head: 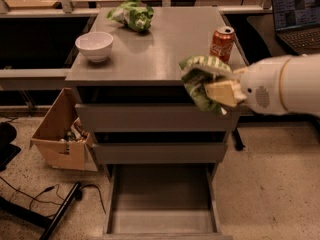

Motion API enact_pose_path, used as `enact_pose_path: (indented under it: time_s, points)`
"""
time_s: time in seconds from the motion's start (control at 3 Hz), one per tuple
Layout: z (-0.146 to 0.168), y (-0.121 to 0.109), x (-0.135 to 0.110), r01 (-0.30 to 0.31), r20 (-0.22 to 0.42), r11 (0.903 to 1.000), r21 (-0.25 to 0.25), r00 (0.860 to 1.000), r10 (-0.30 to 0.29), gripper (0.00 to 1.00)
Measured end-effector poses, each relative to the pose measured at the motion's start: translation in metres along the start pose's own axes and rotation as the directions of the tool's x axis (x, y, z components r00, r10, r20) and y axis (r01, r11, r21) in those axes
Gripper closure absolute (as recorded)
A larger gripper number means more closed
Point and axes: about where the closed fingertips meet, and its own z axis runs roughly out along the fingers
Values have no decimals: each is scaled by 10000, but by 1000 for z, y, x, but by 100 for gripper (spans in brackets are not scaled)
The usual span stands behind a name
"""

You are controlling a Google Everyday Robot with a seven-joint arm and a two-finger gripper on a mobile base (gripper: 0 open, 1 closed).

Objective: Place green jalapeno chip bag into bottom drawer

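Observation:
The green jalapeno chip bag, dark green with pale print, hangs in front of the cabinet's top right edge, a little higher than the cabinet top. My gripper is shut on it, reaching in from the right on a white arm; one cream finger presses the bag's right side. The bottom drawer is pulled out below, a grey tray with a bare floor and low front lip. The bag is well above it and a little to the right of its middle.
On the cabinet top stand a white bowl, a paler green-and-white bag and a red soda can. Two upper drawers are partly out. A cardboard box sits at the left, a laptop at the right.

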Motion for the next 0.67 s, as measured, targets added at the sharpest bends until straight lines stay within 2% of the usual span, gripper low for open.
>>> enact_pose_path:
  time_s: [0.33,0.67]
  points:
    - [47,-13,68,-652,17,9970,-416,9979,653,100]
    - [84,-19,121,-778,-23,9943,-731,9970,778,100]
